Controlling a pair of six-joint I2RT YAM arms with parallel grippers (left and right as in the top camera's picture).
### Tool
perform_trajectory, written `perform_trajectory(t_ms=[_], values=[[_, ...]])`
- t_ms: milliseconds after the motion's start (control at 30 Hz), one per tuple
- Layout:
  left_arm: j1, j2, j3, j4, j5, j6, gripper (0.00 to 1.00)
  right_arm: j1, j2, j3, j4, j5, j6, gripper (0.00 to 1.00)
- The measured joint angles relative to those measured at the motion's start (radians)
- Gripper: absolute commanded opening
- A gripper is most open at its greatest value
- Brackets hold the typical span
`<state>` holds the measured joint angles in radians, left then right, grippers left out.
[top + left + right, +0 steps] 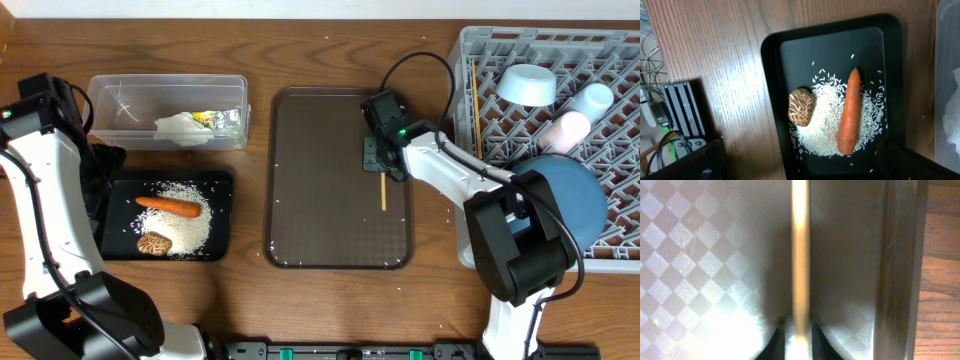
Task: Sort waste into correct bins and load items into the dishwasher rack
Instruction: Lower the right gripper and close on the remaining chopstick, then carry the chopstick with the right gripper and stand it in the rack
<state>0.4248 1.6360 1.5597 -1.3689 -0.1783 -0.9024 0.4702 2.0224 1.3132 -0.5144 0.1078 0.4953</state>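
The right gripper (380,168) is closed tightly on one wooden chopstick (800,255), which lies near the right edge of the brown serving tray (320,200). Just to the right stands the grey dishwasher rack (620,50). It holds a second chopstick (476,105) along its left side, the light-blue bowl (527,85), the light-blue cup (593,100), the pinkish-white cup (567,130) and the dark-blue plate (565,195). The left gripper (805,170) has its jaws wide apart and holds nothing, above the black tray (771,65) with the rice (822,130), the carrot (850,112) and the brown lump (801,106). The clear tub (120,95) contains the tissue (180,125), the wrapper (207,119) and the foil (233,122).
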Motion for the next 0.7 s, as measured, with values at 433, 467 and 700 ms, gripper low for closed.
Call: perform_trajectory(t_ms=[433, 467, 700], values=[[0.000, 0.000, 0.000, 0.000, 0.000, 0.000, 0.98, 0.000, 0.000, 0.000, 0.007, -0.058, -0.005, 0.01], [0.000, 0.000, 0.000, 0.000, 0.000, 0.000, 0.98, 0.000, 0.000, 0.000, 0.007, -0.061, -0.006, 0.01], [0.000, 0.000, 0.000, 0.000, 0.000, 0.000, 0.98, -0.009, -0.103, -0.001, 0.000, -0.107, -0.034, 0.01]])
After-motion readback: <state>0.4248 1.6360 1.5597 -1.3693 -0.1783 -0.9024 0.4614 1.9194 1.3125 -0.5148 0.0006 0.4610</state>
